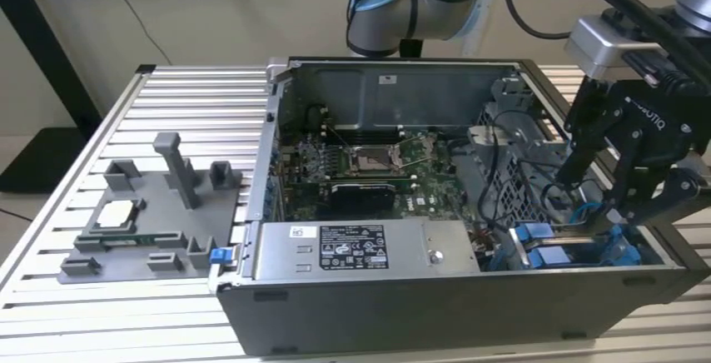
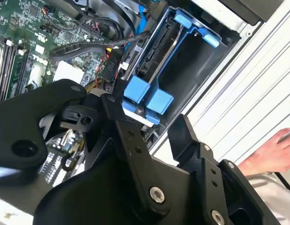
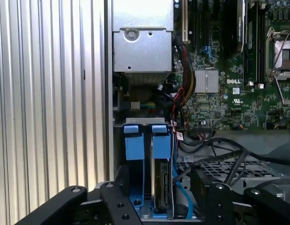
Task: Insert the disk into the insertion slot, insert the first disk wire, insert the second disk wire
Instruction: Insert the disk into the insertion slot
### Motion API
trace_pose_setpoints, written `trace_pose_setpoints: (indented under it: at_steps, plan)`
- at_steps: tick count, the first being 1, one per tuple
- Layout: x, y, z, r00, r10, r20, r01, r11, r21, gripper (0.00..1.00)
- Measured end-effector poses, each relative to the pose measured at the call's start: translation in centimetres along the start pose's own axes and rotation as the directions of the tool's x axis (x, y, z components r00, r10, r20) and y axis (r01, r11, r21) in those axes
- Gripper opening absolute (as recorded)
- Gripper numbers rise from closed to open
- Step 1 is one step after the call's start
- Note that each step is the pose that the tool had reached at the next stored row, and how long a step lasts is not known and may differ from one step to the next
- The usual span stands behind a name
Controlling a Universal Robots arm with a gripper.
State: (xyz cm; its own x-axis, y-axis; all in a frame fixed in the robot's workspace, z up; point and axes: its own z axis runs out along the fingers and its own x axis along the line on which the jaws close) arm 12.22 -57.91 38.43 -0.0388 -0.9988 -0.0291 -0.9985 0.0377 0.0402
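Flat dark-edged disk in bright blue carrier seated in grey metal insertion slot with blue rails; black gripper released, empty.
Exterior view: I see the gripper hanging just over the insertion slot inside the open grey computer case. Second wrist view: disk edge-on inside the slot. First wrist view: fingers spread either side.
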Motion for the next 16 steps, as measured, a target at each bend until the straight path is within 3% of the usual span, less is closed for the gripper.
trace_pose_setpoints:
  at_steps: [8, 16]
  plan:
    - [-0.13, 0.08, -0.56, 1.0000, 0.000, 0.0001, 0.000, 1.0000, 0.0000, 1.00]
    - [-1.67, 0.19, -0.59, 1.0000, 0.000, 0.0026, 0.000, 1.0000, 0.0012, 1.00]
